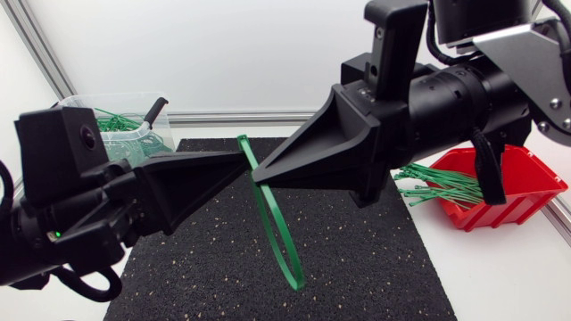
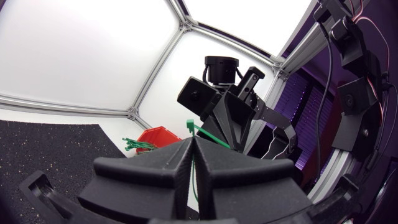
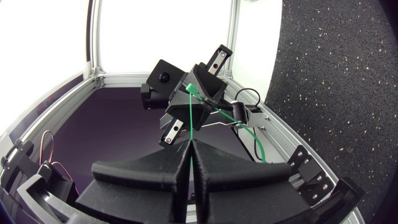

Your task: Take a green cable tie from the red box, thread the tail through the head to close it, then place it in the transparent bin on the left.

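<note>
Green cable tie [image 1: 293,278] hangs as a long loop above the black mat [image 1: 357,259], pinched near its top between both arms. The left gripper [image 1: 243,164] is clenched on it from one side and the right gripper [image 1: 257,181] from the other, tips almost touching; each wrist view shows the strap clamped between closed fingers. A short end sticks up above the tips. Whether the tail has passed through the head I cannot tell, since the fingers hide the joint.

Judging by this, the threading step is in hand. To do it well, one gripper should hold the head steady while the other feeds the tail straight along the slot, not at an angle, with a grip close to the tip so the strap does not buckle. The pull should be gentle. The red box [image 1: 517,178] of spare ties sits on the bench [image 1: 500,276] at the right, and the transparent bin [image 1: 80,107] waits at the left.
</note>
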{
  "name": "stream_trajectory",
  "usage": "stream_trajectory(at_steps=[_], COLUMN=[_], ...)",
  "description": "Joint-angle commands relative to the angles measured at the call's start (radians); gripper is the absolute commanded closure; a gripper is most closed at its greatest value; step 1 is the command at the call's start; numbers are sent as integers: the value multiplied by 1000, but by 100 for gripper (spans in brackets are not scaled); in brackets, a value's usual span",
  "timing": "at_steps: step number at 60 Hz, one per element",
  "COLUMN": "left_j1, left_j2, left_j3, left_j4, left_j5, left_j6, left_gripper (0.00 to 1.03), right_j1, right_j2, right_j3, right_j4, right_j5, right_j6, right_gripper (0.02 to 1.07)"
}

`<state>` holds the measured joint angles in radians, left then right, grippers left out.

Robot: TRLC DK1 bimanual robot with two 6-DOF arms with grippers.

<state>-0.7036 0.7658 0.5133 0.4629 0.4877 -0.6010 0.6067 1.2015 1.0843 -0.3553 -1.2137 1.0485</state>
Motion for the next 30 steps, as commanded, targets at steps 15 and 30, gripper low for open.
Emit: stream_trajectory(at_steps=[15,30], left_j1=[-93,-209], left_j2=[-42,-86], left_j3=[-25,-22], left_j4=[-29,-56], left_j5=[-67,-190], left_j6=[70,179], left_gripper=[99,99], right_j1=[-7,-7], right_j2=[26,40], right_j3=[-7,-1], right_j4=[18,4], right_j5=[-6,17], right_j6=[28,30], right_gripper=[101,101])
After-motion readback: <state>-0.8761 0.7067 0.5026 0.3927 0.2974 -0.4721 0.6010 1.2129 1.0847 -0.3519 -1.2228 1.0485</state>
